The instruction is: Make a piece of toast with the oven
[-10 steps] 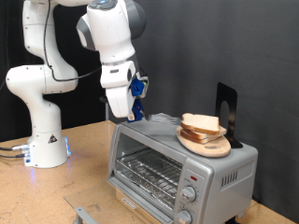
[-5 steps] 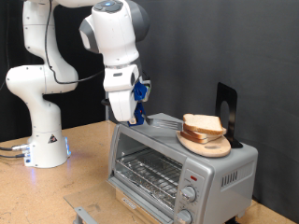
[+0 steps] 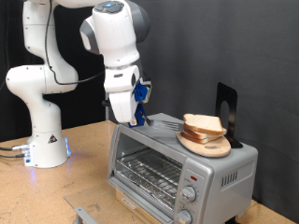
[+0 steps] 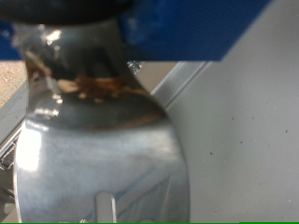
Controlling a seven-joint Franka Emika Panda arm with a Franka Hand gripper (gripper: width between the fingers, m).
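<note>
Listing what we see: gripper over the silver toaster oven top's left end in the exterior view, fingers clamped on what seems a metal spatula; bread slices stacked on a round wooden board atop the oven.

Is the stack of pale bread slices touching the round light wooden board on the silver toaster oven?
Touching. The exterior view shows the bread slices resting directly on the wooden board, atop the toaster oven, with no gap.
</note>
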